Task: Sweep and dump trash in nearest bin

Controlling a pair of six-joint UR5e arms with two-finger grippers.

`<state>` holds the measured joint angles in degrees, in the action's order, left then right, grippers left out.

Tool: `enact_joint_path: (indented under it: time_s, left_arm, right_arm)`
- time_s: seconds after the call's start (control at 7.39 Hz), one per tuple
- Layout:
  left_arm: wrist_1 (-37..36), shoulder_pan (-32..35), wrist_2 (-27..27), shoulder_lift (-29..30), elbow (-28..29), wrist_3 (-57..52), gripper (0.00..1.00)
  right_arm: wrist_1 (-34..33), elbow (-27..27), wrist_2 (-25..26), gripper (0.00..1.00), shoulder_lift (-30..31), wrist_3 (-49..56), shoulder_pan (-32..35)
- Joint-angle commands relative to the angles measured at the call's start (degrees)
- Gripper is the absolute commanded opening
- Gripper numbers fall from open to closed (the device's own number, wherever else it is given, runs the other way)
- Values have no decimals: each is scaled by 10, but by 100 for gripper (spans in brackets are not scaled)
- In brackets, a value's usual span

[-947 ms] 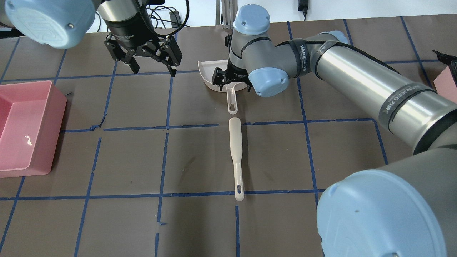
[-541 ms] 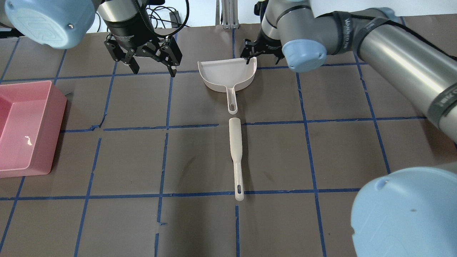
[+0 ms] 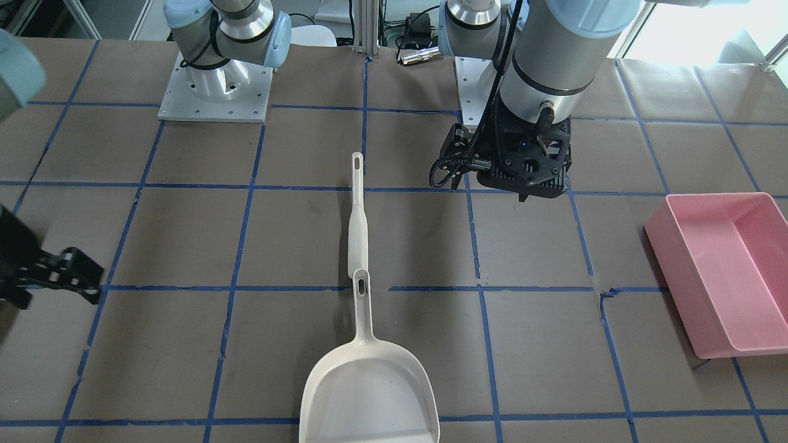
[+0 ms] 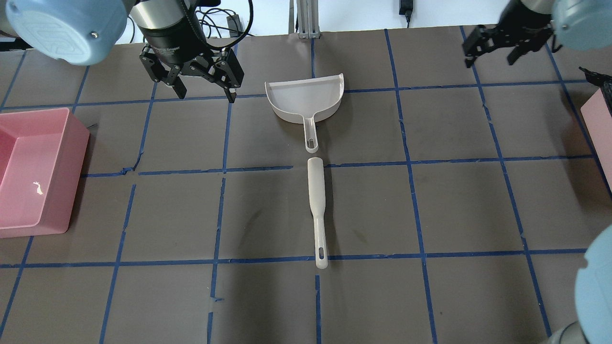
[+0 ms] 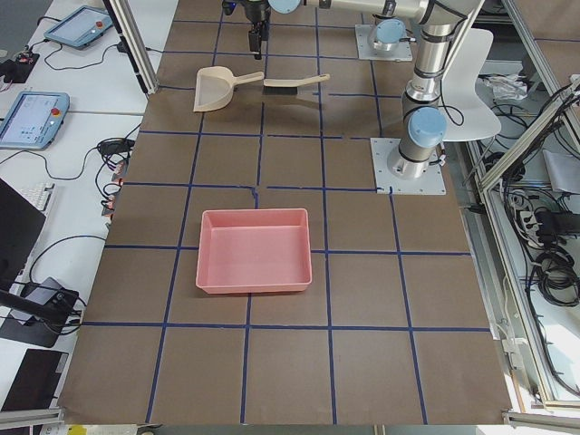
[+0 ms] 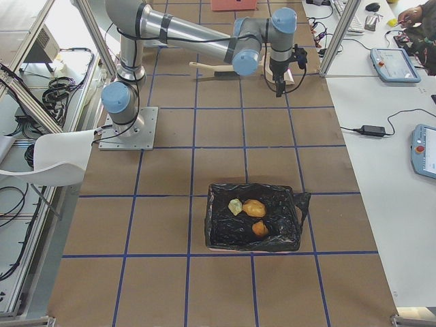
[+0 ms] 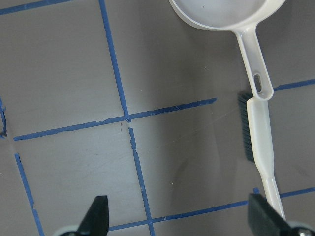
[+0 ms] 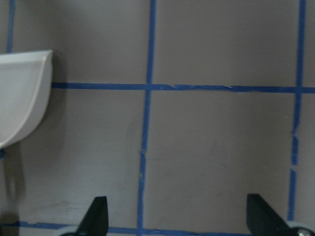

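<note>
The trash lies inside the black-lined bin (image 6: 252, 218): a tan-brown lump (image 6: 254, 207), a pale yellow-green chunk (image 6: 236, 206) and a small orange-brown piece (image 6: 259, 229). The cream dustpan (image 4: 306, 98) lies empty on the table, handle toward the cream brush (image 4: 316, 200). My left gripper (image 4: 204, 88) is open and empty, hovering left of the dustpan. My right gripper (image 4: 495, 52) is open and empty at the far right, well away from the dustpan. In the right wrist view only the dustpan's corner (image 8: 22, 103) shows.
A pink bin (image 4: 33, 172) stands at the table's left edge. The black-lined bin's corner (image 4: 597, 100) shows at the right edge. Brown paper with blue tape lines covers the table (image 4: 430, 215).
My right arm has swung from above the dustpan to the far right of the table, open and empty. The dustpan, brush and left arm have not moved.
</note>
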<state>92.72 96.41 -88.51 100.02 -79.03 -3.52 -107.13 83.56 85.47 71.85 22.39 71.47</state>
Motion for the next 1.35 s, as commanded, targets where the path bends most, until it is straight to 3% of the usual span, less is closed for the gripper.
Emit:
enact_joint_path:
  time_s: [0.0, 0.14, 0.27, 0.68, 0.95, 1.22]
  left_arm:
    - [0, 0, 0, 0, 0, 0, 100]
    - [0, 0, 0, 0, 0, 0, 100]
    - [0, 0, 0, 0, 0, 0, 100]
    - [0, 0, 0, 0, 0, 0, 100]
    - [0, 0, 0, 0, 0, 0, 100]
    - [0, 0, 0, 0, 0, 0, 100]
  right_arm:
    - [14, 25, 8, 100, 5, 147, -149]
    - [25, 19, 32, 100, 21, 145, -151]
    - [56, 20, 16, 100, 63, 107, -128]
    - [128, 24, 10, 100, 136, -83, 45]
    - [129, 30, 14, 100, 147, -176, 133]
    - [129, 42, 14, 100, 150, -207, 171]
